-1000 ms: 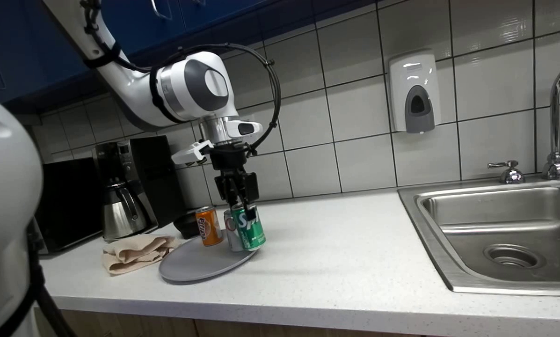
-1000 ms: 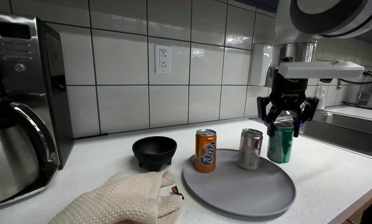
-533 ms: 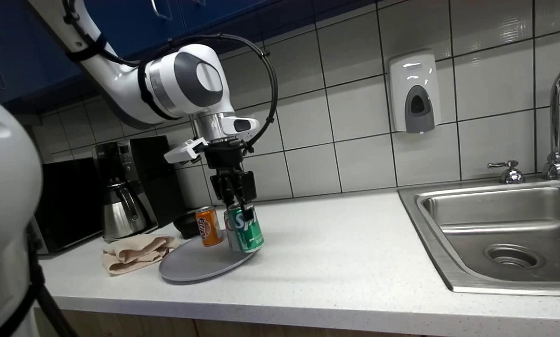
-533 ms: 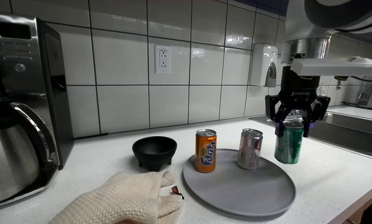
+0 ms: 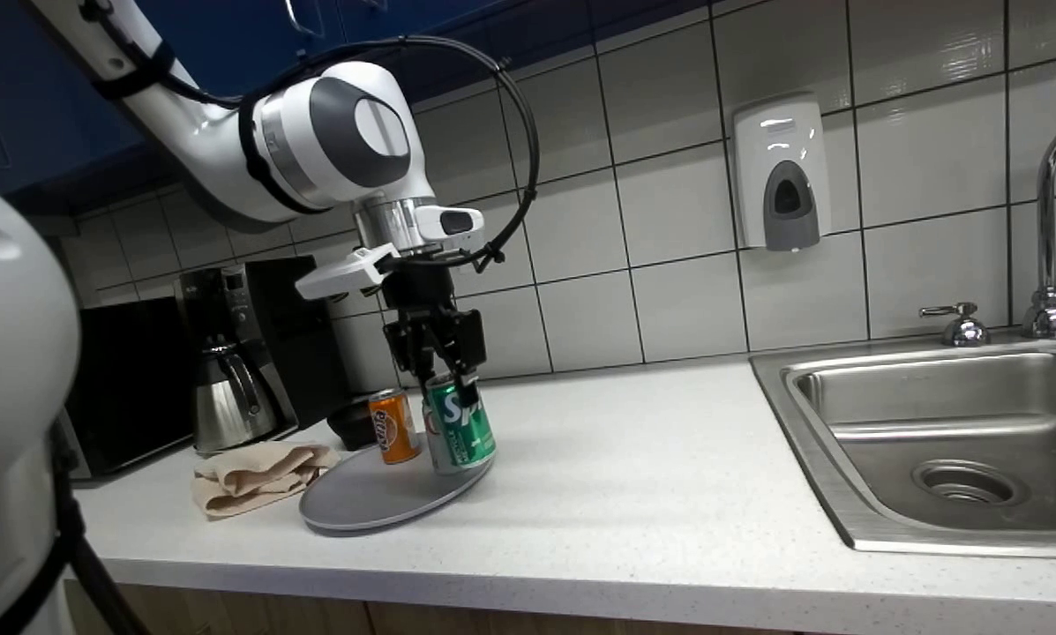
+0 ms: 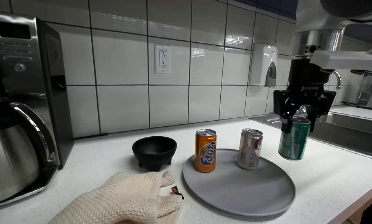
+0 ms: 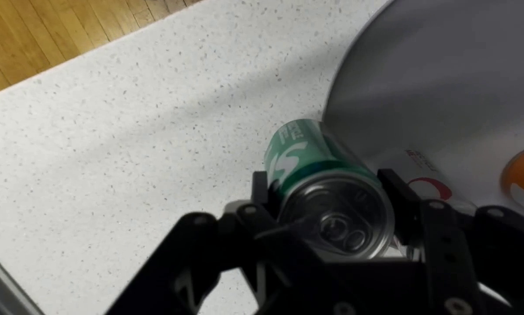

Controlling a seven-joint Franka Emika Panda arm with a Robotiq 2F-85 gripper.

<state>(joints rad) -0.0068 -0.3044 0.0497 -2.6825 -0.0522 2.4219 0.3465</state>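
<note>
So, gripper (image 6: 298, 126) has its jaws partway apart, pinching the Sprite can (image 7: 294, 151) on opposite sides just under its top. Risks: grip sits high, so the can could probably pivot or slip if friction goes on that smooth metal; too hard a squeeze might dent it. Swinging sideways could also clip the silver can (image 6: 249, 149) (marked "RECYCLE ME") or the gray plate (image 6: 245, 193), both near. Sprite can lies between the jaws, body hanging below them, slightly tilted, just beside the plate; base looks to be off the tabletop (image 5: 633, 494), hard to confirm. Silver can and Fanta can (image 6: 206, 152) stand upright on the plate, apart. Farther out: black footed bowl (image 6: 154, 152) and waffle-weave cloth (image 6: 123, 196), coffee maker (image 6: 21, 81) with its steel carafe (image 6: 15, 161) past those; steel sink (image 5: 812, 441) toward the opposite end. Soap dispenser (image 5: 779, 168) and outlet (image 6: 163, 59) on the tiled wall (image 6: 122, 56) behind.
</note>
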